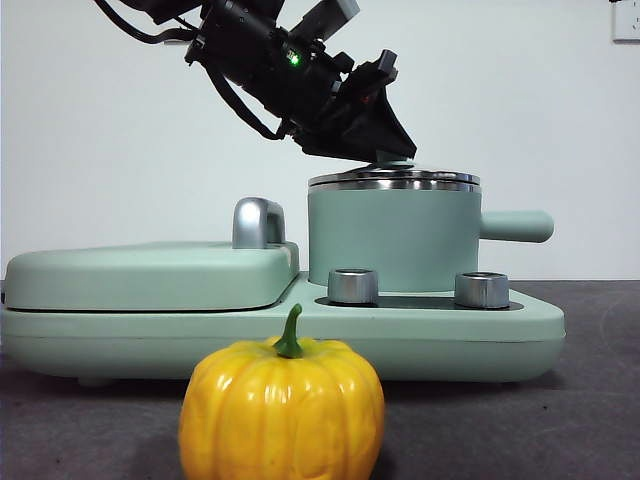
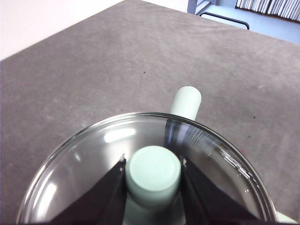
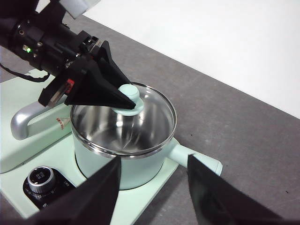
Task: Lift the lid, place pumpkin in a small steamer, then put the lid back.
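Note:
The clear glass lid [image 1: 394, 180] with steel rim sits on the small steamer [image 1: 395, 240], a mint-green pot with a side handle [image 1: 515, 226]. My left gripper [image 1: 385, 152] comes down from the upper left and is shut on the lid's mint-green knob [image 2: 153, 174]; the right wrist view shows this too [image 3: 125, 99]. The pumpkin [image 1: 282, 410], yellow-orange with a green stem, stands on the table in front of the appliance. My right gripper [image 3: 154, 187] is open and empty, hovering on the near side of the pot [image 3: 108, 164]. It is out of the front view.
The pot stands on a mint-green appliance base [image 1: 450, 330] with two steel dials [image 1: 352, 286] [image 1: 481, 290]. To its left is the flat hinged griddle cover [image 1: 150, 275] with a chrome handle [image 1: 258, 222]. Grey table surface [image 2: 93, 70] lies around.

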Available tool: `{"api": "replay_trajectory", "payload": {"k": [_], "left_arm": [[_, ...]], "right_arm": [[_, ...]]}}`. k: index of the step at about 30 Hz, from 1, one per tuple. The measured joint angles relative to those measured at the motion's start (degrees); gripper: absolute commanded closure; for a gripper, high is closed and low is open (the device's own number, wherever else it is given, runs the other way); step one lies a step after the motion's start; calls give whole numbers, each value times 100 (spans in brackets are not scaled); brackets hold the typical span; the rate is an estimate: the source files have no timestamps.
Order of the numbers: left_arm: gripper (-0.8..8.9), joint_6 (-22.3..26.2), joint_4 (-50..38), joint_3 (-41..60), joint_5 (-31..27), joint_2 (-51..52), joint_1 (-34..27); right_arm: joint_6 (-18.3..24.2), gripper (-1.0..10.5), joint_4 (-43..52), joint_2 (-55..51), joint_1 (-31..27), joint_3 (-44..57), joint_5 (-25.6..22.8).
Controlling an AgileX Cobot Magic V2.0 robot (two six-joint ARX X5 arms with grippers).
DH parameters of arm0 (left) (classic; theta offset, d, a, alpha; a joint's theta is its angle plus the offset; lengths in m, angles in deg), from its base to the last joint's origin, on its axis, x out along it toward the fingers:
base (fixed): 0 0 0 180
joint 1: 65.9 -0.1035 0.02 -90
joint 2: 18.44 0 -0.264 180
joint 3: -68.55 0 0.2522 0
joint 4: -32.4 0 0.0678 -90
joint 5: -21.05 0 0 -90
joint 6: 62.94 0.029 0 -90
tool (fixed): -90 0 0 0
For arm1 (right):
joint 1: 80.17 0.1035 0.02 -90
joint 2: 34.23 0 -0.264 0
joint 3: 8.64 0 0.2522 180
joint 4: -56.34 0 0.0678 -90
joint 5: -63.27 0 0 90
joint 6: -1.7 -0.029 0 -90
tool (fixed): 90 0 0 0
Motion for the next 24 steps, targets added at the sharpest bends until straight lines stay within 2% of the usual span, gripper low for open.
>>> {"api": "replay_trajectory", "payload": {"k": [7,24], "left_arm": [[806,186,4,0,-96,0,4],[806,208,138,0,-343,114,48]], "right_arm": [[0,721,0,0,0,0,0],[0,721,-2,0,0,0,0]]}}
